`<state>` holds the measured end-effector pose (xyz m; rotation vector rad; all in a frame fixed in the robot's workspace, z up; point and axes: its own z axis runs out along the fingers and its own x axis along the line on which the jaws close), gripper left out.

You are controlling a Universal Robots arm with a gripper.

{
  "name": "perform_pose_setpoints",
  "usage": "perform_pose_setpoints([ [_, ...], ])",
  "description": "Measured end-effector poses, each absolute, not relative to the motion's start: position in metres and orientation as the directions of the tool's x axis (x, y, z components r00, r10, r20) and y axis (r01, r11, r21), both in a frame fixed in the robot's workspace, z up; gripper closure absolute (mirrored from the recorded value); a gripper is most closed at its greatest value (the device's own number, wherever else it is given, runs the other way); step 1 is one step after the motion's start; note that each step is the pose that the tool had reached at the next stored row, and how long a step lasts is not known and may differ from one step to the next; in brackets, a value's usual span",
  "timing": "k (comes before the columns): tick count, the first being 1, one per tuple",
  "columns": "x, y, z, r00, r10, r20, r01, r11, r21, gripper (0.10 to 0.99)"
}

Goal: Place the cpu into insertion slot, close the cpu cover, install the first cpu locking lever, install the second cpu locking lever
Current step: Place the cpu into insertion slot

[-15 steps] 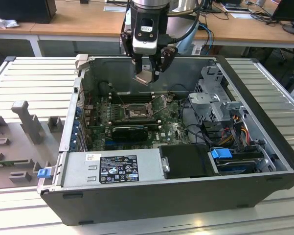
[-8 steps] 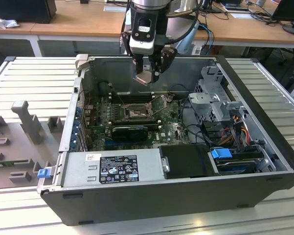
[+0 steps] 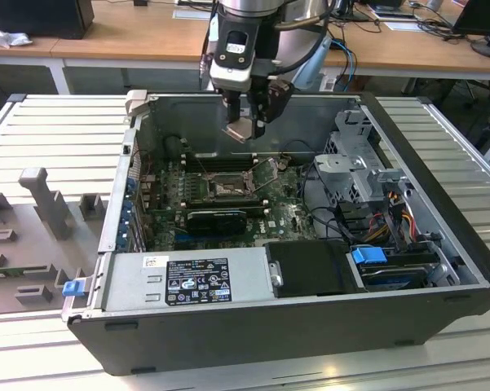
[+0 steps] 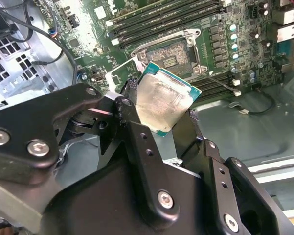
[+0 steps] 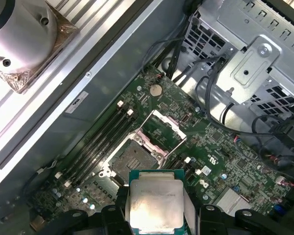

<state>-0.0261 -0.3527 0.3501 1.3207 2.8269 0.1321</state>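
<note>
The gripper [image 3: 247, 120] is clamped on the cpu [image 4: 164, 104] by its edges, hanging inside the open computer case [image 3: 253, 326], well above the board. So it looks like step one is in hand, chip not seated yet. The insertion slot [image 5: 137, 157] sits bare below, with the cpu cover [image 5: 172, 123] flipped up out of the way. Seating it probably calls for squaring the angled chip to the socket frame and lowering it gently, since a skewed drop could jam.
</note>
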Motion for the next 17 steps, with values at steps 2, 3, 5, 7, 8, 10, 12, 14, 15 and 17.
perform_pose_setpoints([
  [2,-0.0261,-0.3527,0.35,-0.631,0.776,0.019,0.774,0.627,0.084,0.557],
  [3,-0.0261,-0.3527,0.3499,-0.627,0.779,0.019,0.777,0.624,0.084,0.557],
  [5,-0.0261,-0.3527,0.3498,-0.619,0.785,0.019,0.783,0.616,0.084,0.557],
  [7,-0.0261,-0.3527,0.3497,-0.605,0.796,0.019,0.794,0.602,0.084,0.557],
  [8,-0.0261,-0.3527,0.3496,-0.598,0.801,0.019,0.8,0.595,0.084,0.557],
  [10,-0.0261,-0.3527,0.3495,-0.59,0.807,0.019,0.805,0.587,0.084,0.557],
  [12,-0.0261,-0.3527,0.3494,-0.581,0.814,0.019,0.812,0.578,0.084,0.557],
  [14,-0.0261,-0.3527,0.3492,-0.572,0.82,0.019,0.818,0.568,0.084,0.557],
  [15,-0.0261,-0.3527,0.3491,-0.563,0.826,0.019,0.824,0.56,0.084,0.557],
  [17,-0.0261,-0.3527,0.3488,-0.55,0.835,0.019,0.833,0.547,0.084,0.557],
])
